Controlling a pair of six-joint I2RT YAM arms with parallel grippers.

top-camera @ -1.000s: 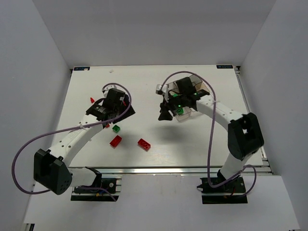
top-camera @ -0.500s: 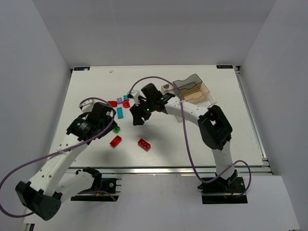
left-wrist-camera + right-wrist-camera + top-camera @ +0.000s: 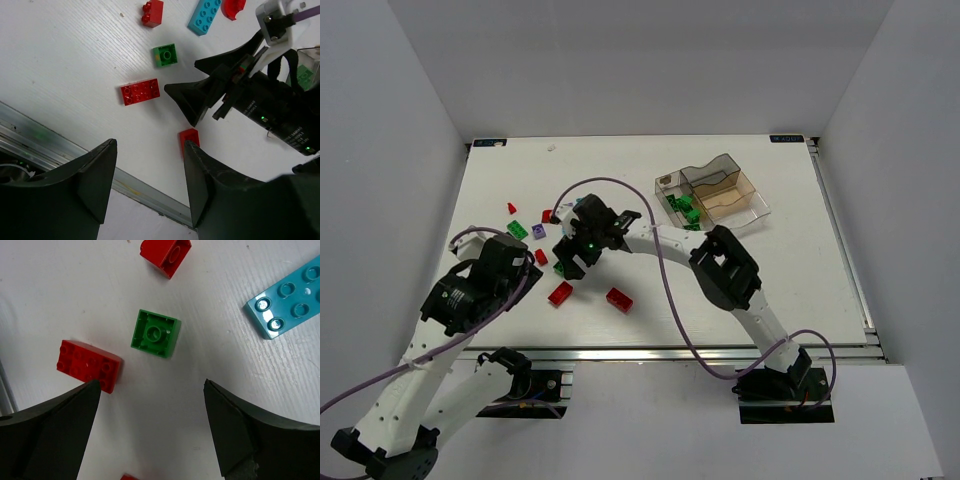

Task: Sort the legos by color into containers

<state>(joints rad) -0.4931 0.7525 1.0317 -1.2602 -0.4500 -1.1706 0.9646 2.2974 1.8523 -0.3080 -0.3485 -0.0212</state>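
Note:
My right gripper is open and empty, hovering just above the table. An upside-down green brick lies just ahead of its fingertips. A red two-by-four brick lies beside its left finger. In the top view this gripper is left of centre, far from the clear tray, which holds green bricks. My left gripper is open and empty, raised at the near left. A second red brick lies by its right finger.
A small red brick and a cyan plate lie beyond the green brick. More red, green and purple bricks are scattered at the left. The table's metal front rail runs under my left gripper.
My right gripper has swung left from the tray to above the green brick. My left arm has drawn back toward the near left edge.

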